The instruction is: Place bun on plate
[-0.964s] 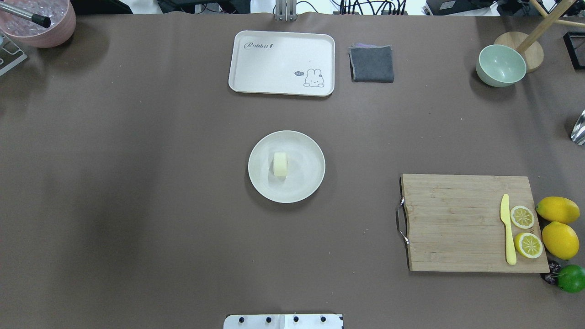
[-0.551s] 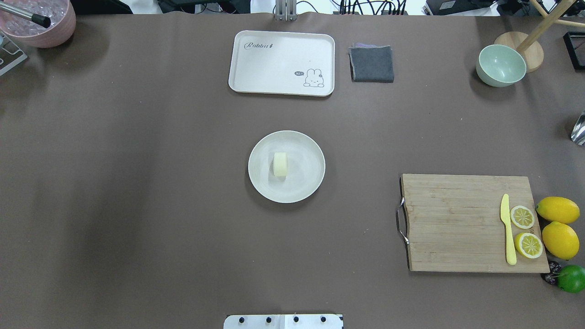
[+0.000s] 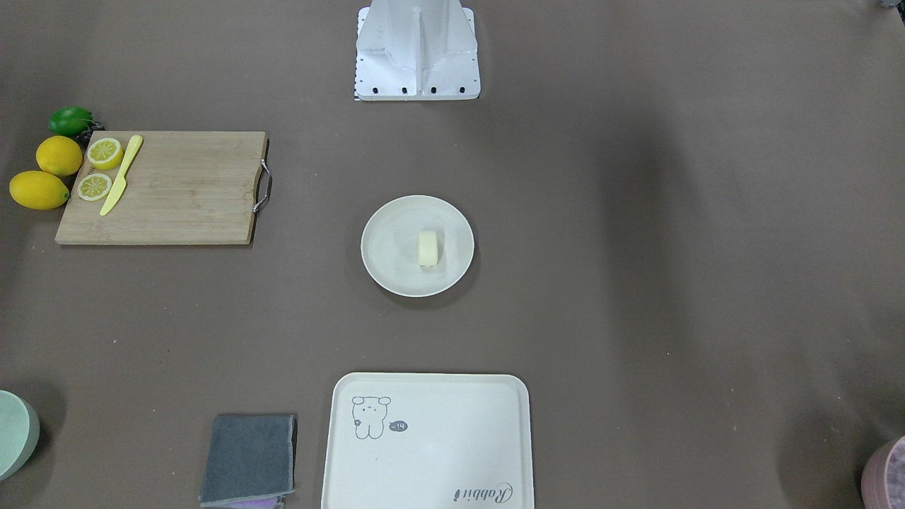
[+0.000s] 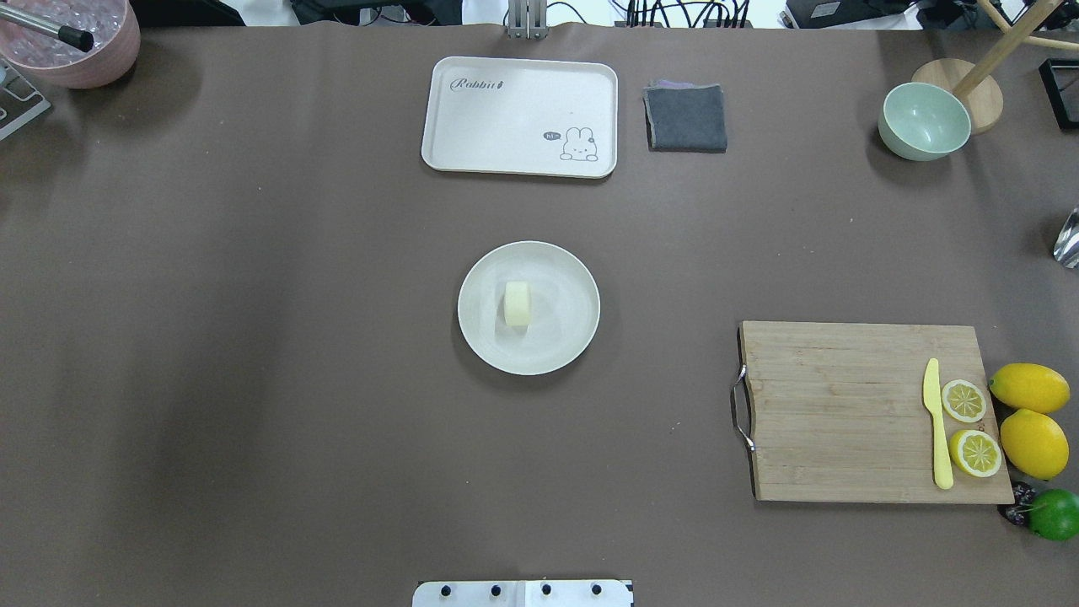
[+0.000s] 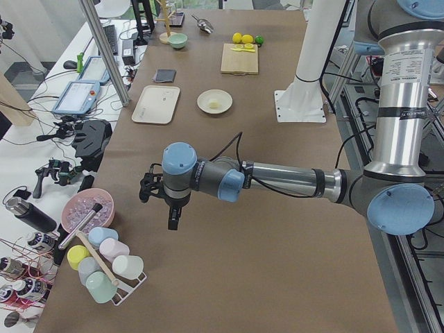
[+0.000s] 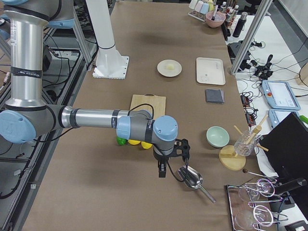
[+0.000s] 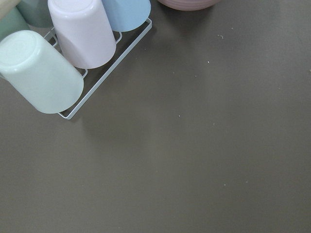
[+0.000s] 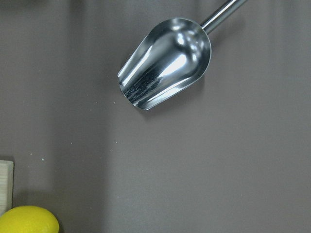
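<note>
The pale cream bun point(image 4: 518, 303) lies a little left of centre inside the round off-white plate point(image 4: 566, 337) in the middle of the table; both also show in the front view, bun point(image 3: 428, 248) and plate point(image 3: 385, 263). Nothing touches them. My left gripper point(image 5: 173, 216) hangs far off by the cup rack, and I cannot tell if it is open or shut. My right gripper point(image 6: 162, 171) hovers over the table's other end beside a metal scoop point(image 6: 191, 178); its state cannot be told either. Neither wrist view shows any fingers.
A rabbit-print tray point(image 4: 520, 116) and a grey cloth point(image 4: 686, 118) lie at the far side. The cutting board point(image 4: 843, 410) with knife and lemon halves, whole lemons point(image 4: 1030, 387) and a green bowl point(image 4: 923, 120) are right. A pink bowl point(image 4: 76, 38) is far left.
</note>
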`<act>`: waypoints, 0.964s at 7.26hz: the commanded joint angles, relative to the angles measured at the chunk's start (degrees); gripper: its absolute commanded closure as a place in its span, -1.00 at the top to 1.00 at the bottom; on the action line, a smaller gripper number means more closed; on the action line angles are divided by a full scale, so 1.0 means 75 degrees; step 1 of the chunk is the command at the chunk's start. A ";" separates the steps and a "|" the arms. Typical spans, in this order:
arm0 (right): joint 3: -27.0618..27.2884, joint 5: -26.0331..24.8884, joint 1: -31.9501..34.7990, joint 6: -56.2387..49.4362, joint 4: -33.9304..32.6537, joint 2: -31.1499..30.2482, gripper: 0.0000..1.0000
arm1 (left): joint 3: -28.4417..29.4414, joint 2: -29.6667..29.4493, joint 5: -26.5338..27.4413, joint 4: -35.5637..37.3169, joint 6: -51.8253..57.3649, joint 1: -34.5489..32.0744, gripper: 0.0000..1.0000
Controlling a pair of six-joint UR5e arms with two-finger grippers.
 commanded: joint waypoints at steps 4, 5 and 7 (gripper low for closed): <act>0.0015 0.0347 0.0001 0.0067 0.0041 0.0078 0.99 | 0.0010 0.0028 0.0224 0.0141 0.0060 -0.0033 0.96; 0.0015 0.0300 0.0001 0.0056 0.0053 0.0067 0.99 | 0.0033 0.0028 0.0224 0.0141 0.0048 -0.0022 0.96; -0.0009 0.0276 0.0001 0.0055 0.0065 0.0055 0.99 | 0.0033 -0.0007 0.0514 0.0141 0.0036 -0.0022 0.96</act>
